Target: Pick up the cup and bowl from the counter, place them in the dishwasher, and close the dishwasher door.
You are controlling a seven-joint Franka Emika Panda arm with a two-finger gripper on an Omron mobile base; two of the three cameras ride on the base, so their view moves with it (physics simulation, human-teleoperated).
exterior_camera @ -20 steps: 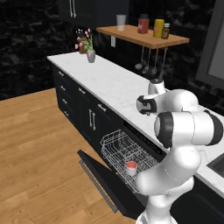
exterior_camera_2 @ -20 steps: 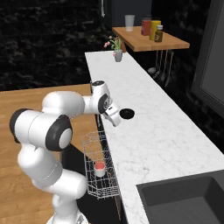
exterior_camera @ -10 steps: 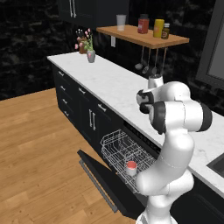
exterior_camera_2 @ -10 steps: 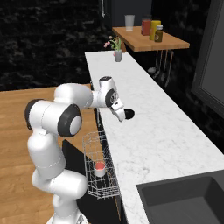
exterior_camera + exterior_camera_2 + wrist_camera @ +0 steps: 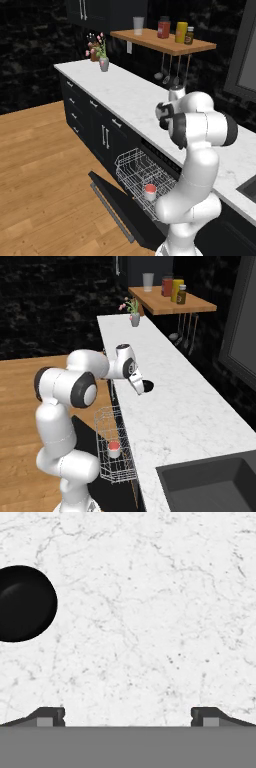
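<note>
The black bowl (image 5: 148,386) sits on the white marble counter (image 5: 170,406), close to its front edge. My gripper (image 5: 138,389) hangs well above the counter, still short of the bowl, on its near side, apart from it. In the hand view the bowl (image 5: 22,603) lies at the left, and the gripper (image 5: 127,717) is open over bare marble. The cup (image 5: 150,190), white with a red top, stands upright in the white wire rack (image 5: 135,167) of the dishwasher. The dishwasher door (image 5: 112,207) lies folded down and open. From the right, the cup (image 5: 114,447) shows low in the rack.
A vase of flowers (image 5: 103,63) stands at the counter's far end. The wooden wall shelf (image 5: 165,42) carries jars and a glass, with utensils hanging below it. A dark sink (image 5: 210,486) is at the near right. Dark cabinets (image 5: 95,125) flank the dishwasher above a wooden floor.
The arm has straightened up and its elbow has risen over the counter edge. The hand has edged closer to the bowl. Cup, bowl and door have stayed put.
</note>
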